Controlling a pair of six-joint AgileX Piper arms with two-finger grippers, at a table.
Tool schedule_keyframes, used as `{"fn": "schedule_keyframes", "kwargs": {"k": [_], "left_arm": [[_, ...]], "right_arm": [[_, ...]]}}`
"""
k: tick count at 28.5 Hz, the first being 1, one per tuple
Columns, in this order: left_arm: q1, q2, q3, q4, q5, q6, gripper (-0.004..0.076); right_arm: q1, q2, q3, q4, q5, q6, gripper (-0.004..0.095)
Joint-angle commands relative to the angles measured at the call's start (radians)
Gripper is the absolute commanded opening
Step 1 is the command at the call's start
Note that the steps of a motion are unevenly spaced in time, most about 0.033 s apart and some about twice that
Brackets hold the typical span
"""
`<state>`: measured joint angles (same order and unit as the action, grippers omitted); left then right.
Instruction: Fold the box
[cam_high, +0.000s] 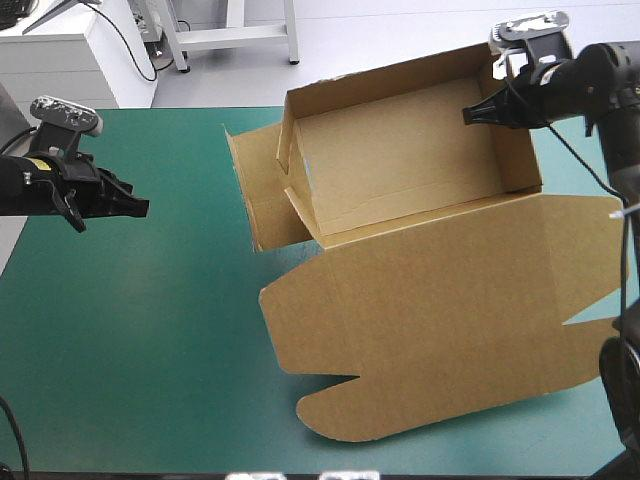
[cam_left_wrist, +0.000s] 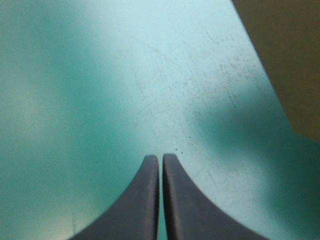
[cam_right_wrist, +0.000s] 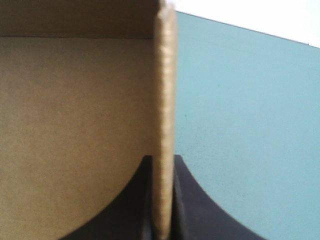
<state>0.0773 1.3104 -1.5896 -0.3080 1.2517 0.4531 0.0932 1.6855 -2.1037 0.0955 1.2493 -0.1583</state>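
My right gripper (cam_high: 470, 115) is clamped on the right wall (cam_right_wrist: 164, 100) of the box (cam_high: 400, 160). The box is held up off the table as an open tray toward the table's far right, its lid (cam_high: 450, 310) flat toward the near edge. The pinch, I judge, holds that wall upright while the left end waits: a flap (cam_high: 262, 195) there lies splayed outward, not yet tucked. My left gripper (cam_high: 140, 207) hangs over bare cover (cam_high: 150, 330), fingers together and empty, well apart from the box. My right arm hides the wall's outer face, and I cannot tell whether the left inner wall is locked.
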Motion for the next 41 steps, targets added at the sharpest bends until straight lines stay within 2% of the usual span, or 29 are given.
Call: {"fn": "schedule_keyframes", "kwargs": {"k": [1, 6, 11, 16, 19, 23, 29, 35, 41], "left_arm": [[0.001, -0.008, -0.027, -0.028, -0.015, -0.015, 0.0007], [0.001, 0.003, 0.003, -0.033, -0.037, -0.015, 0.0007], [0.001, 0.003, 0.140, -0.092, -0.167, 0.011, 0.0007], [0.001, 0.003, 0.308, -0.358, -0.276, 0.225, 0.0007], [0.001, 0.005, 0.402, -0.566, -0.299, 0.358, 0.0007], [0.001, 0.019, 0.467, -0.832, -0.253, 0.515, 0.0007], [0.001, 0.022, 0.473, -1.038, -0.112, 0.642, 0.0007], [0.001, 0.022, 0.473, -1.190, 0.036, 0.662, 0.0007], [0.000, 0.005, 0.473, -1.227, 0.045, 0.647, 0.0007]], "right_arm": [[-0.021, -0.144, 0.021, 0.030, -0.004, -0.020, -0.0021], [-0.021, -0.255, 0.070, 0.024, -0.004, -0.022, -0.0021], [-0.021, -0.330, 0.106, 0.034, -0.004, -0.014, -0.0021], [-0.021, -0.355, 0.109, 0.045, -0.004, -0.006, -0.0021], [-0.021, -0.359, 0.123, 0.088, -0.004, -0.006, -0.0021], [-0.021, -0.359, 0.154, 0.124, -0.004, -0.006, -0.0021], [-0.021, -0.357, 0.185, 0.115, -0.004, -0.012, -0.0021], [-0.021, -0.357, 0.185, 0.117, -0.004, -0.008, -0.0021], [-0.021, -0.357, 0.185, 0.134, -0.008, 0.020, -0.0021]]}}
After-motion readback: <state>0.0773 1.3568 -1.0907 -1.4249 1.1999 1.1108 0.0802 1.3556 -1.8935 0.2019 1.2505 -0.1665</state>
